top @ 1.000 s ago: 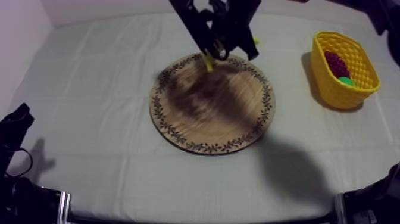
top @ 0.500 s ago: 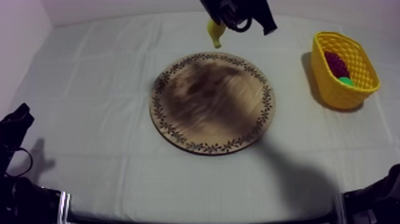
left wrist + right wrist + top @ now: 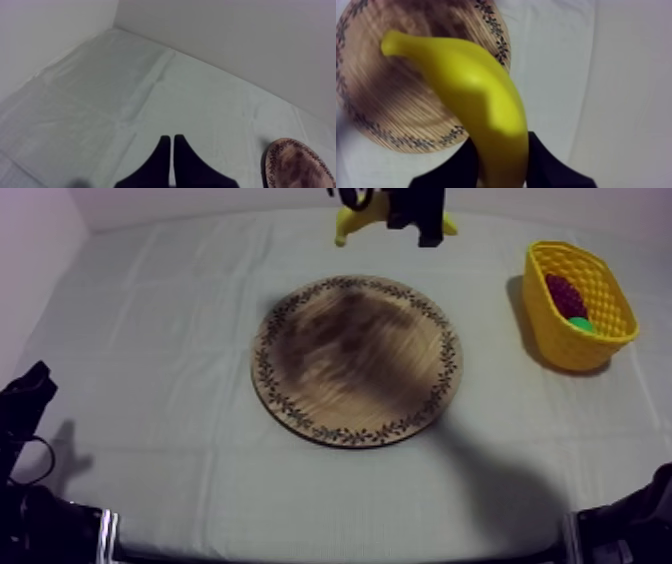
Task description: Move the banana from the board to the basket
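Two fingers of my left gripper [image 3: 171, 139] are lying together in a narrow wedge, holding nothing, at the table's left. Midway, the wooden board [image 3: 357, 360] is sitting bare. Beyond its far rim my right gripper [image 3: 405, 210] is clamping the banana [image 3: 350, 224] above the cloth. Further right, well apart, the yellow basket [image 3: 560, 333] is waiting. Much of the banana is jutting past the fingers, so a fast swing could twist it loose, or its tip could catch the basket's rim.

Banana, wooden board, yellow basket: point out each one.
banana [image 3: 481, 95], right wrist view, its middle.
wooden board [image 3: 355, 358], top view, its bare centre.
yellow basket [image 3: 545, 328], top view, its outer wall.
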